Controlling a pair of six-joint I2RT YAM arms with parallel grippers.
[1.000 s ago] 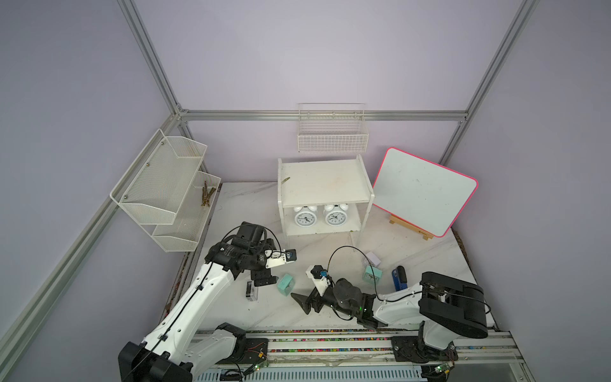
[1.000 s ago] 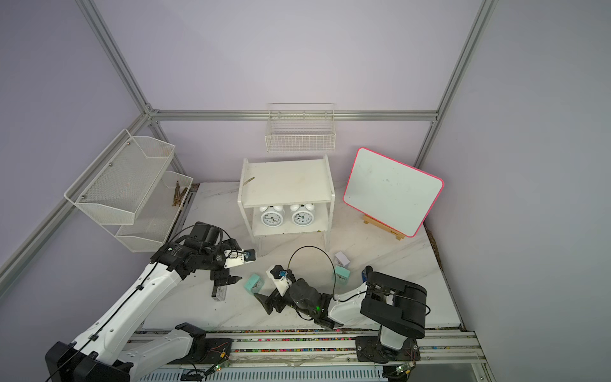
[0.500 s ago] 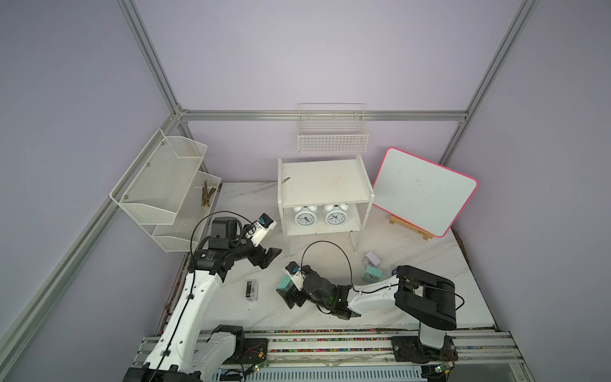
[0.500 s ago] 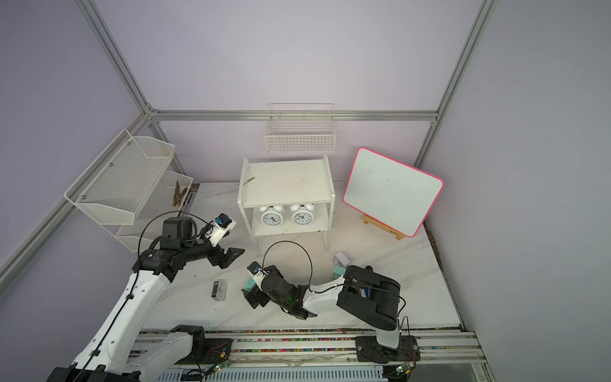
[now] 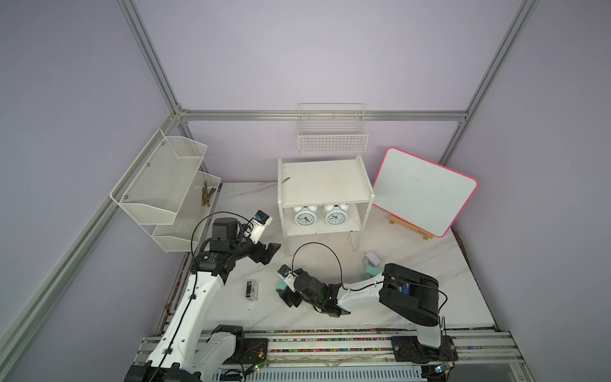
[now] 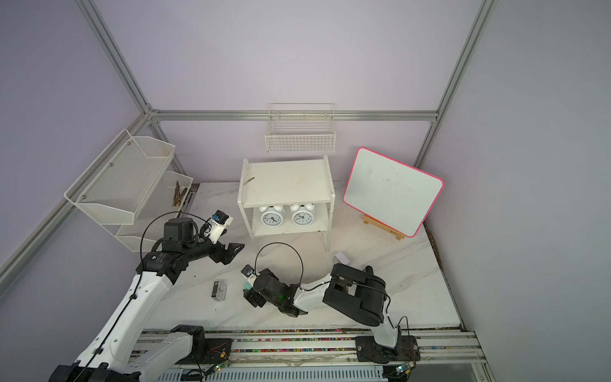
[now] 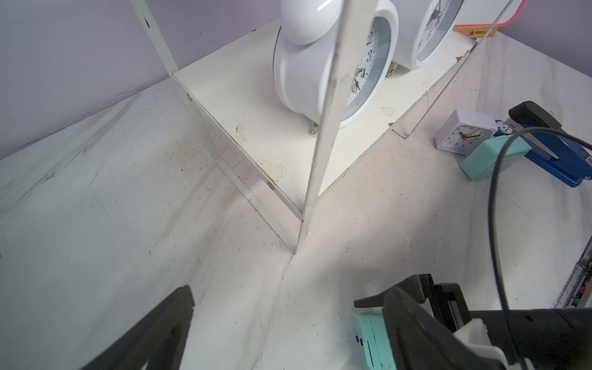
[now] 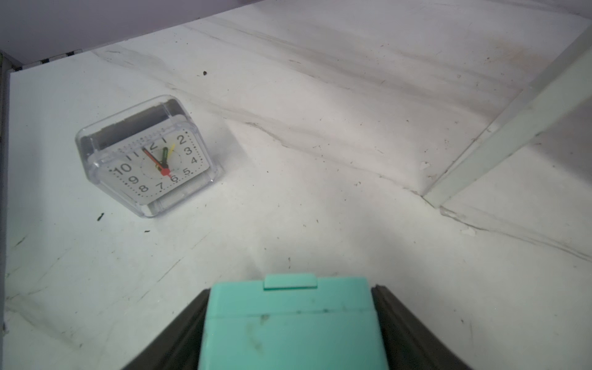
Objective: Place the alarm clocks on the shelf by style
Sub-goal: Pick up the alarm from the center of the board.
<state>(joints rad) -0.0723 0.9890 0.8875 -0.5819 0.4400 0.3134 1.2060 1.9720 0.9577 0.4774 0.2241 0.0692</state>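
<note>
The white shelf (image 5: 322, 185) holds two twin-bell clocks (image 5: 305, 218) side by side on its lower tier. The left gripper (image 5: 268, 253) hovers beside the shelf's front leg, its fingers apart and empty. The right gripper (image 8: 291, 291) is clamped on a mint green clock (image 8: 290, 330), near the clear clock (image 8: 147, 157).

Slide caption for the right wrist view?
Right gripper clamps a mint clock; clear clock sits nearby on the table.

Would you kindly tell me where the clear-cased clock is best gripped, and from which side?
Probably across its two flat side walls, from above: the clear-cased clock sits alone on the table, with both parallel walls unobstructed.
</note>
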